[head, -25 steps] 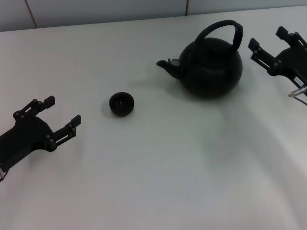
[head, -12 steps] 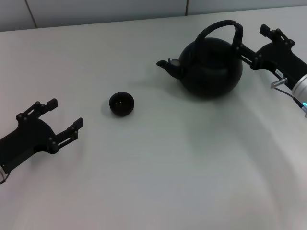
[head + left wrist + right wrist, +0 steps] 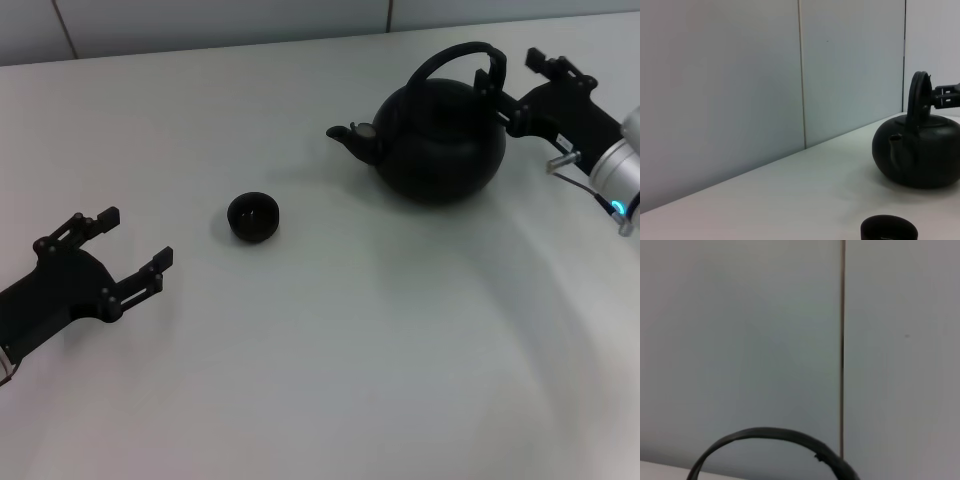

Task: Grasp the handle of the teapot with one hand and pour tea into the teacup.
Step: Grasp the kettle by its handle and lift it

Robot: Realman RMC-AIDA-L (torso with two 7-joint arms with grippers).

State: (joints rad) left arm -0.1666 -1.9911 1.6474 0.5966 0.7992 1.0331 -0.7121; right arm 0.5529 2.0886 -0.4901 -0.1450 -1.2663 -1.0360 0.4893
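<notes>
- The left gripper [image 3: 137,243] hovers low over the white table [image 3: 330,380] at the left side of the head view. Its two fingers are spread wide apart and hold nothing.
- The teacup [image 3: 253,216] stands upright on the table, to the right of the left gripper and well apart from it. In the left wrist view only its rim [image 3: 889,228] shows, at the lower edge.
- The teapot [image 3: 437,133] sits on the table farther right and farther back, well apart from the cup. Its short spout [image 3: 346,136] points left, toward the cup's side of the table.
- The handle [image 3: 460,58] arches over the pot's round body. In the right wrist view it shows as a dark curve [image 3: 775,436] against the grey wall [image 3: 740,340].
- The right gripper [image 3: 512,78] is at the right end of the handle, with its fingers apart, one on either side of the hoop. Whether they touch it I cannot tell. The left wrist view shows a fingertip [image 3: 946,96] just beside the handle [image 3: 918,97].
</notes>
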